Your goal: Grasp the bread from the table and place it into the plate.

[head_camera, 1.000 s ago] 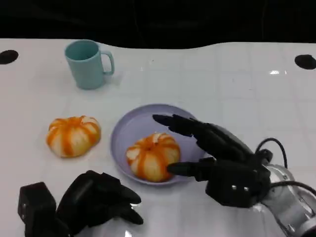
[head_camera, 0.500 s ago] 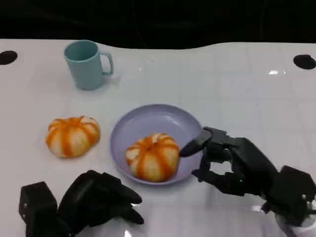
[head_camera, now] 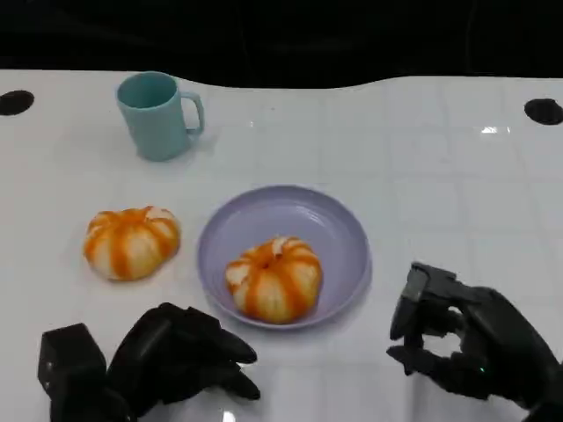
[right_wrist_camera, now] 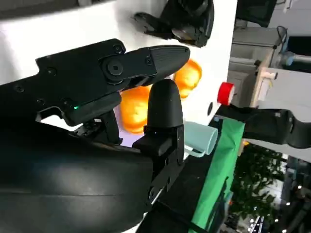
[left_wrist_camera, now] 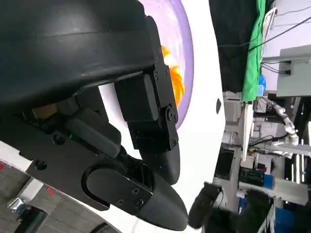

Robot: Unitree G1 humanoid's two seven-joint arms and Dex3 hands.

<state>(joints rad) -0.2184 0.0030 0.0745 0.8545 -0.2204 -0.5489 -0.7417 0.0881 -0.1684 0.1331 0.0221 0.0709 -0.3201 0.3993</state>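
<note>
One orange-striped bread (head_camera: 274, 280) lies inside the lilac plate (head_camera: 345, 227), on its near-left part. A second striped bread (head_camera: 130, 242) sits on the white table left of the plate. My right hand (head_camera: 466, 338) is low at the near right, apart from the plate's rim, with its fingers curled in and nothing in them. My left hand (head_camera: 180, 353) rests near the front edge, below the gap between the two breads, fingers curled and holding nothing. The right wrist view shows the plated bread (right_wrist_camera: 132, 110) past my fingers (right_wrist_camera: 146, 60), and the other bread (right_wrist_camera: 188, 77) beyond.
A teal mug (head_camera: 158, 114) stands at the back left, handle to the right. Black round holes mark the table's far corners (head_camera: 543, 110). White tabletop stretches to the right of the plate.
My right hand has drawn back from over the plate toward the near right and its fingers have curled in. The bread stays in the plate. The left hand has not moved.
</note>
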